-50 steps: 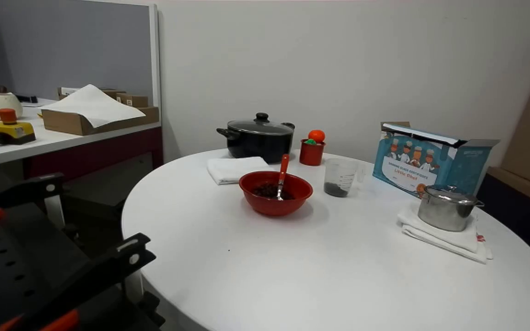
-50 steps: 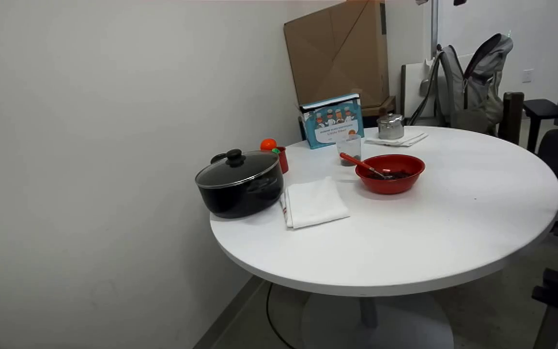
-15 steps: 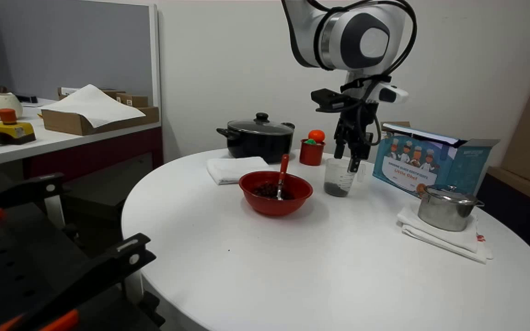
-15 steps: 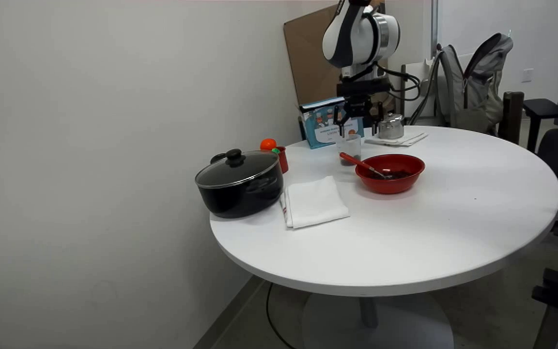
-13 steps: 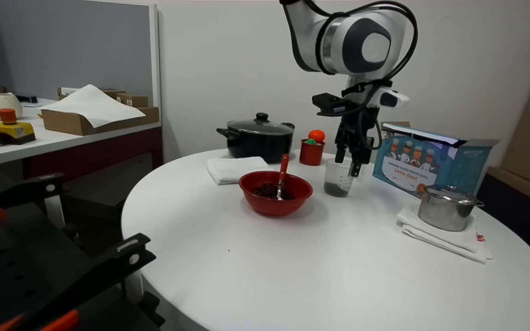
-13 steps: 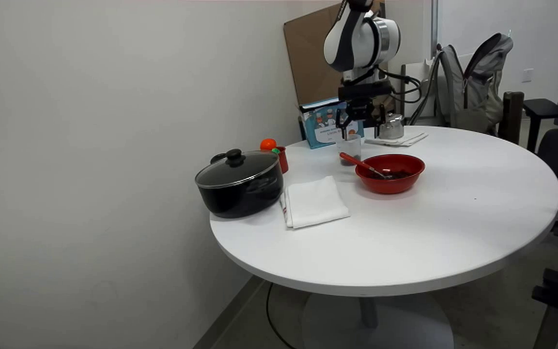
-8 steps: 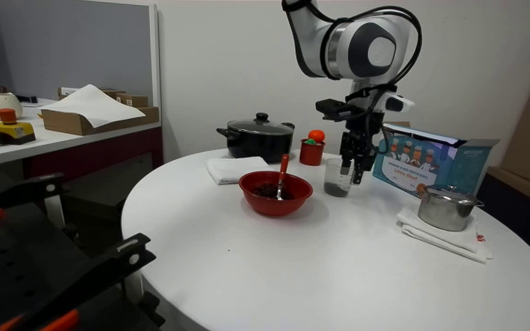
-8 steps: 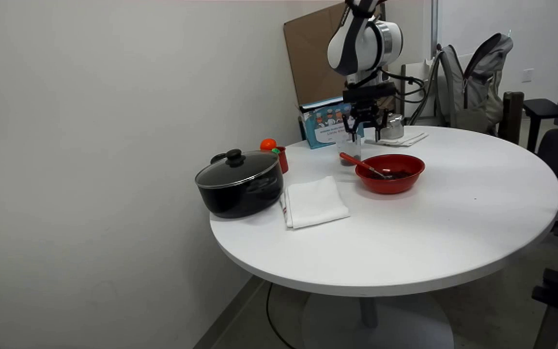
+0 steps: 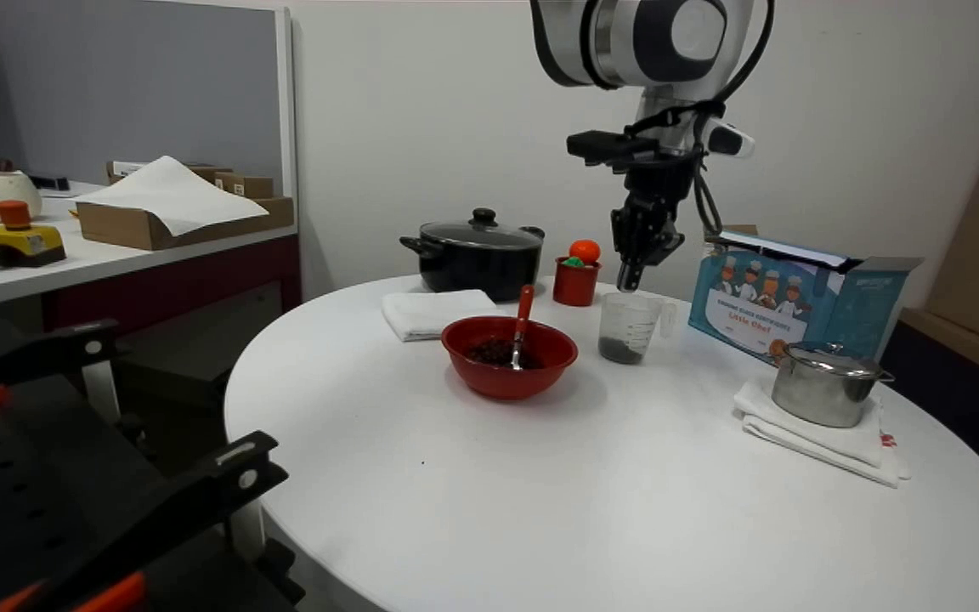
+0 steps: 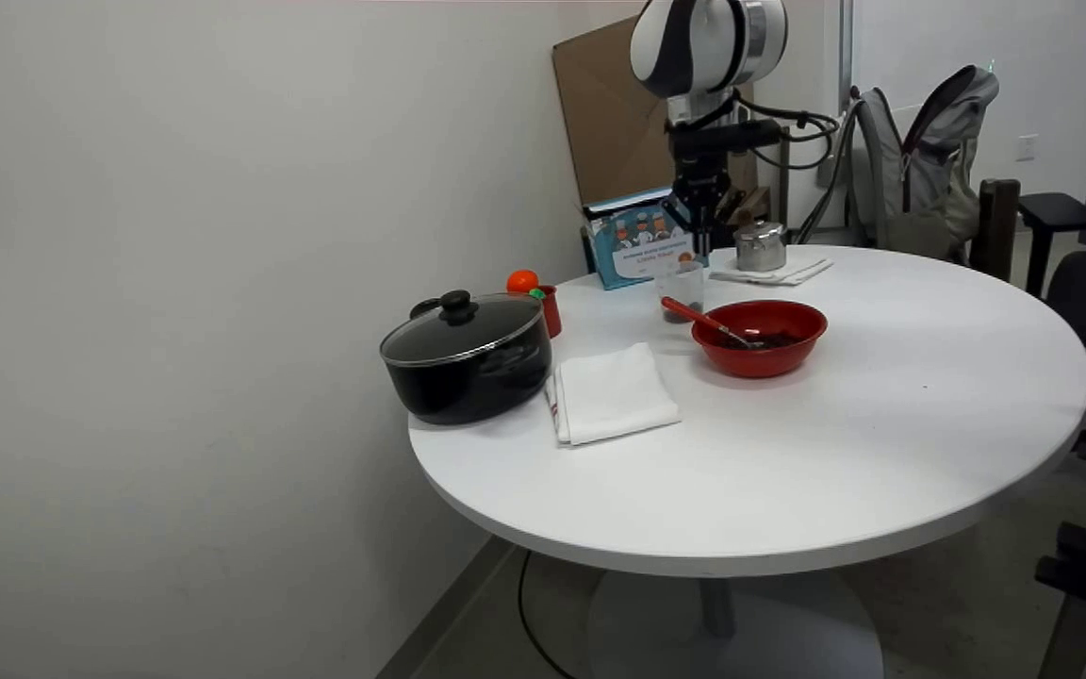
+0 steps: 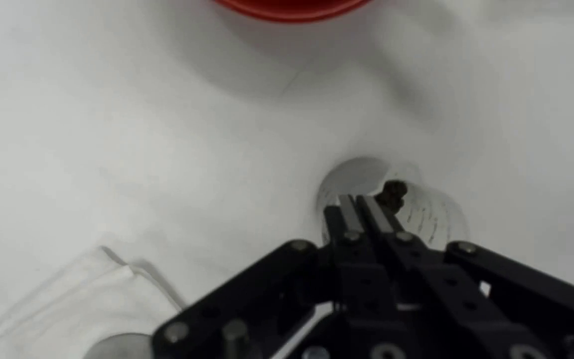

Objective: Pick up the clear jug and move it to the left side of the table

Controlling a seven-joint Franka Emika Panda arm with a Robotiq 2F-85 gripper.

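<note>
A Robotiq gripper [image 9: 628, 280] is hanging just above a clear measuring jug [image 9: 624, 330], which is standing upright on a round white table [image 9: 489, 510], between a red bowl [image 9: 510, 386] with a red-handled spoon [image 9: 522, 323] and a blue Little Chef box [image 9: 753, 289]. The jug is lying below the fingertips, its long axis running vertically and its handle jutting toward the box. Both exterior views are showing the tips near the rim; whether they are touching it is impossible to tell. In the wrist view, the fingers [image 11: 351, 215] are hiding part of the jug, with dark contents [image 11: 393, 194] showing beside the tips.

The 2 fingers are sitting side by side with only a sliver between them, and nothing is visibly being gripped. Above, the lone Franka arm [image 9: 659, 64] is holding its wrist high, the fingers pointing down at the jug.

The work is apparently standing at the approach, the lift not yet made. The next move is probably calling for spreading the fingers before lowering them around the wall or rim; descending this narrow would be risking a knock that tips the jug. Which edge is counting as left remains unclear.
</note>
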